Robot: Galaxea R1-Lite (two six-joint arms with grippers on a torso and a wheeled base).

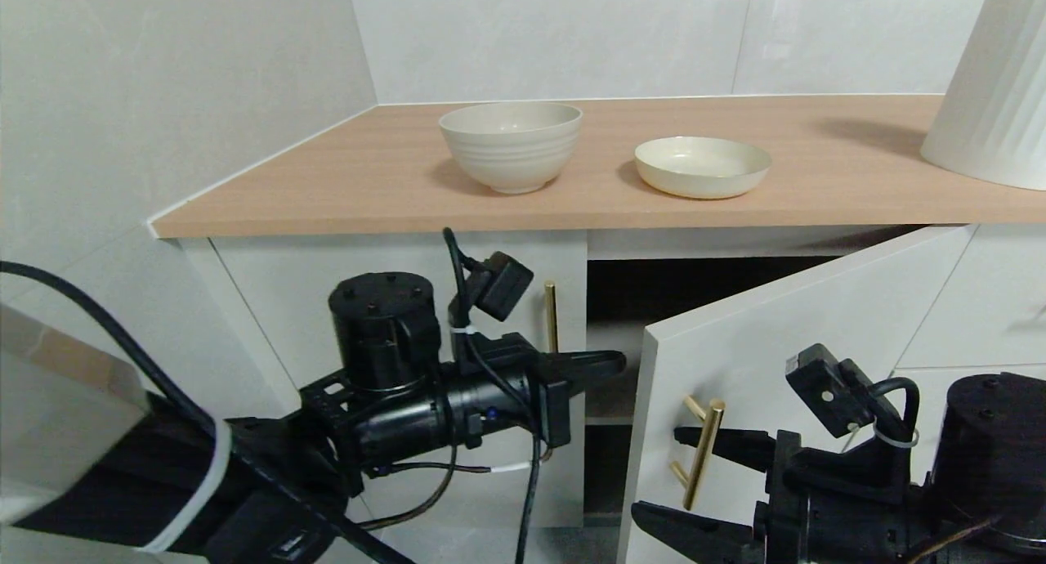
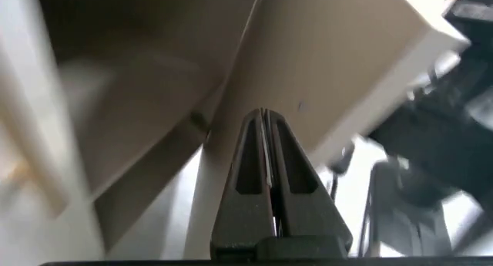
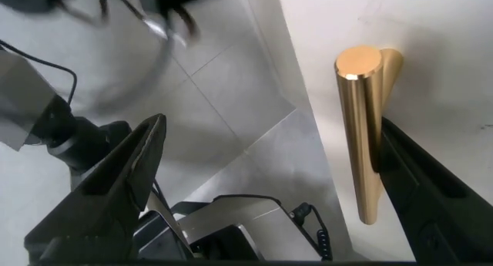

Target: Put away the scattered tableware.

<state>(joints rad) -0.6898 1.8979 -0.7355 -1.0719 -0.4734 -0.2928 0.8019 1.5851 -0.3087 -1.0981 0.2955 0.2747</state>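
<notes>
A deep cream bowl [image 1: 511, 143] and a shallow cream dish [image 1: 703, 165] stand side by side on the wooden counter [image 1: 343, 188]. Below it, the right cabinet door [image 1: 776, 351] stands partly open. My left gripper [image 1: 609, 360] is shut with nothing in it, its tip at the dark gap beside that door's edge; the pressed-together fingertips [image 2: 263, 119] point at the door [image 2: 339, 58]. My right gripper [image 1: 690, 486] is open, its fingers on either side of the door's gold handle [image 1: 703, 449]. The handle [image 3: 362, 127] lies close to one finger [image 3: 431, 181] of the right gripper [image 3: 269, 135].
The left cabinet door [image 1: 327, 261] is closed and has its own gold handle [image 1: 550, 315]. A tall white ribbed object [image 1: 993, 90] stands at the counter's right end. Walls close in at the left and behind; grey floor tiles [image 3: 223, 89] lie below.
</notes>
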